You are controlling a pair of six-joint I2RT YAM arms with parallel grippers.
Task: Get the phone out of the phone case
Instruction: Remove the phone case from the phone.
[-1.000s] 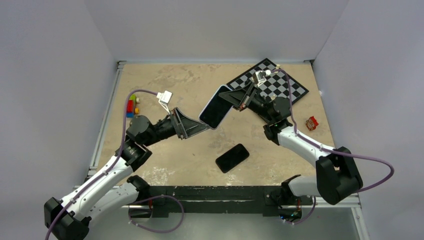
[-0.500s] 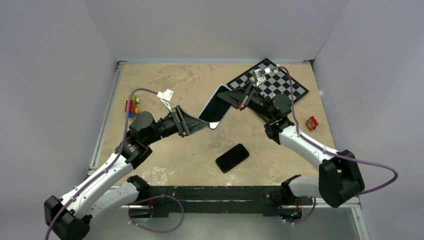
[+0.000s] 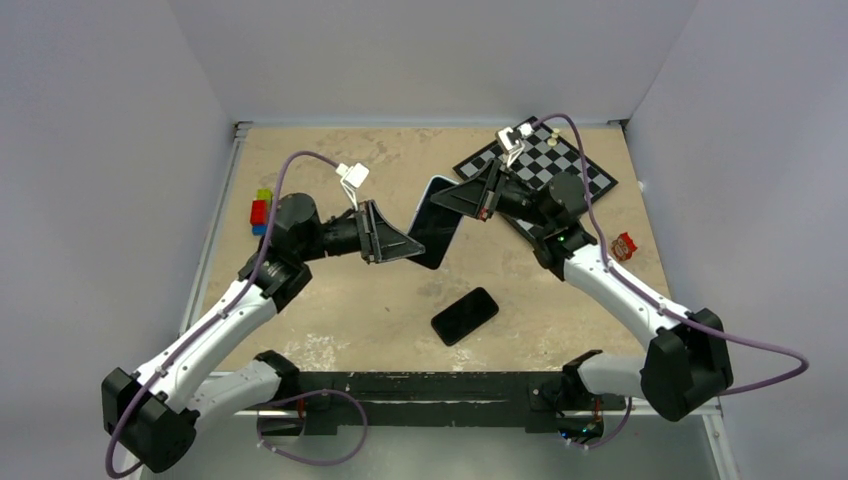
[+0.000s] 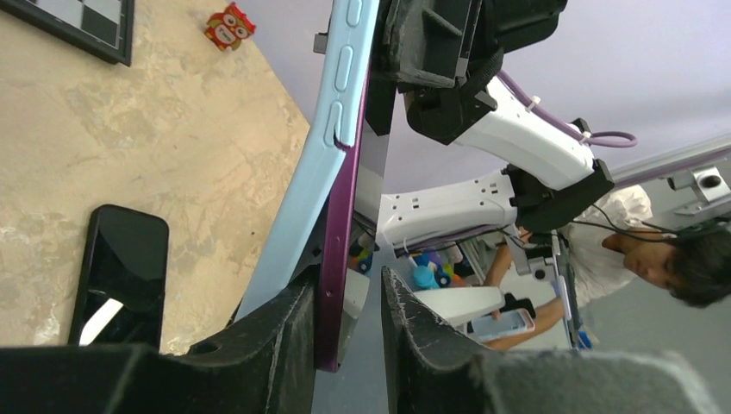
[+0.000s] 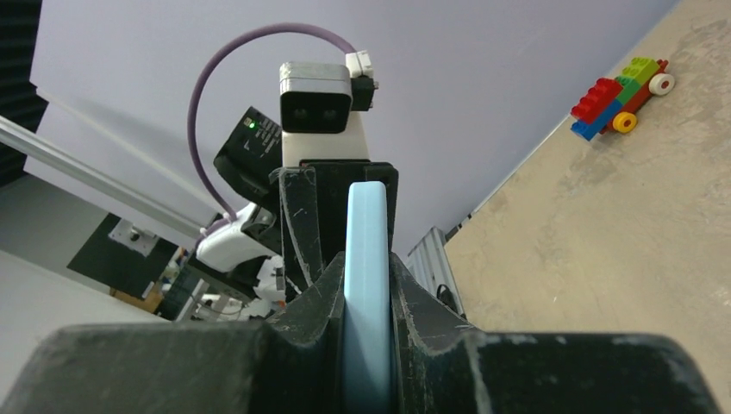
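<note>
Above the table (image 3: 330,150), the left gripper (image 3: 415,250), jaws apart, straddles the lower end of the purple phone (image 4: 339,216), a gap showing on one side; its blue case (image 4: 302,207) stands off that end, the top clamped in the right gripper (image 3: 448,198).

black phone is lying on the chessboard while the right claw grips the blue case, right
No: the black phone lies on the bare tabletop, apart from the chessboard, as the top external view shows. The right claw does grip the blue case.
</note>
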